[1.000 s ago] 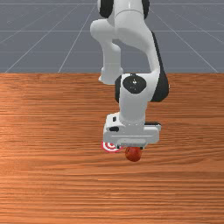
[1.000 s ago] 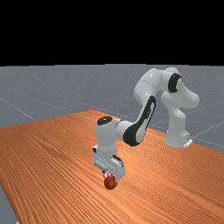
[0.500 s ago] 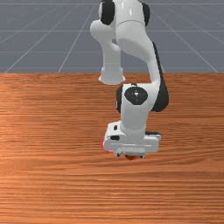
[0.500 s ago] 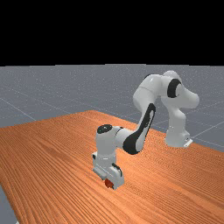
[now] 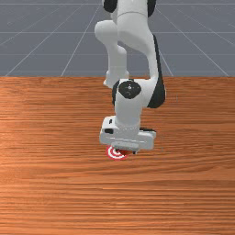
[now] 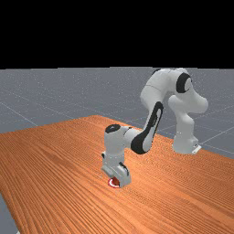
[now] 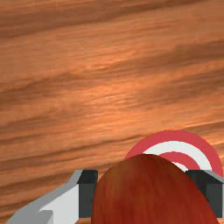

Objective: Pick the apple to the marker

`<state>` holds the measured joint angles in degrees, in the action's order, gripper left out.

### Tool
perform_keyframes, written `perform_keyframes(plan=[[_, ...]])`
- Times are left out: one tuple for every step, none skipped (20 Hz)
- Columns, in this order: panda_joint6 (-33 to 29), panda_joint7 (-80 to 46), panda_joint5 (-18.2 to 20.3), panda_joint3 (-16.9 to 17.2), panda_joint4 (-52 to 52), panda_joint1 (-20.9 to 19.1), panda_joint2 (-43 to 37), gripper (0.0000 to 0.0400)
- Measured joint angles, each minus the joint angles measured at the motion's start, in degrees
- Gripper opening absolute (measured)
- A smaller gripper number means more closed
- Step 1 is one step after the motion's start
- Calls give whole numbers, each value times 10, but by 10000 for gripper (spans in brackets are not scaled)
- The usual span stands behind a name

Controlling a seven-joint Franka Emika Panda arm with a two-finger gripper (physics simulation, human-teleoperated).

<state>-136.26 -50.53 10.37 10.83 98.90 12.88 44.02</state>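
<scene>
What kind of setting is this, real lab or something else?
Most likely a simulated robot test bench, not a real lab: a lone arm at a plain wood-look table, a flat bullseye marker, and a bare grey gridded floor running off to black.

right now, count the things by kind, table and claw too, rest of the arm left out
Apple: 1
Marker: 1
Claw: 1
Table: 1
Total: 4
</scene>
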Motion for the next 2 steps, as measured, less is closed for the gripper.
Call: perform_keyframes(plan=[[-9, 0, 0, 3, 14, -1, -4, 294], [-15, 0, 0, 5, 23, -2, -6, 294]])
